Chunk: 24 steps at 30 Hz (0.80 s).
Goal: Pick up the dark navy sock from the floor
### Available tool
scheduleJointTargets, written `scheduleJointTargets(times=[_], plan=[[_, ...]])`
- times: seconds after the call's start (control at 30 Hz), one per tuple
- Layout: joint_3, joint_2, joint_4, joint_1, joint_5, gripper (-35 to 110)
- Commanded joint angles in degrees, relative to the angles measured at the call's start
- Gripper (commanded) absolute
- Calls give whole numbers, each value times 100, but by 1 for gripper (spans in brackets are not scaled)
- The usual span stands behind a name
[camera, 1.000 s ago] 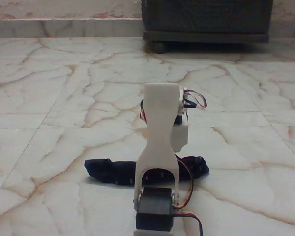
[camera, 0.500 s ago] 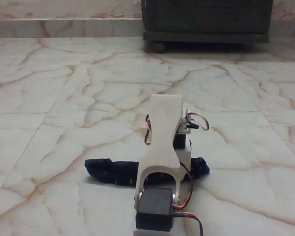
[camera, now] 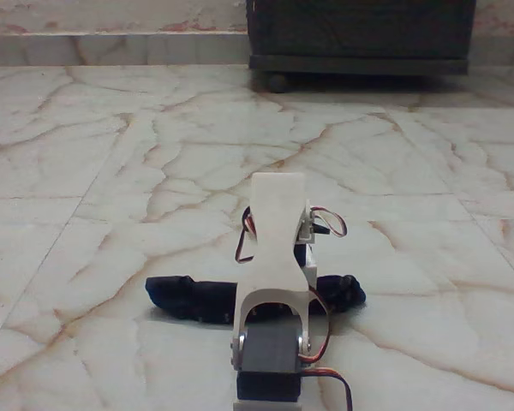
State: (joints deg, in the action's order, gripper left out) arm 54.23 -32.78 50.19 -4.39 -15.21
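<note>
A limp, elongated dark navy sock (camera: 193, 298) lay crosswise on the glossy cream-white marble floor (camera: 111, 171) with brown-orange veins, near the bottom of the fixed view. A white plastic robot arm (camera: 274, 248) with black servo blocks stood in front of the sock, hiding its middle. The gripper was hidden behind the arm, so whether it was open or held anything could not be told. The sock looked soft and light, probably best pinched at a bunched fold
</note>
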Motion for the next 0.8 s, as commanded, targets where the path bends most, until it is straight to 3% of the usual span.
scheduleJointTargets(times=[0.0, 0.1, 0.3, 0.6, 0.7, 0.77], plan=[[-185, -123, 0, 44, 88, 0], [193, -466, -149, 44, -53, 0], [2646, -2347, -1397, 70, -686, 0], [4860, -4834, -1477, 70, -1441, 0], [6311, -6073, -2610, 62, -1723, 0], [7102, -6768, -2848, 114, -2039, 0]])
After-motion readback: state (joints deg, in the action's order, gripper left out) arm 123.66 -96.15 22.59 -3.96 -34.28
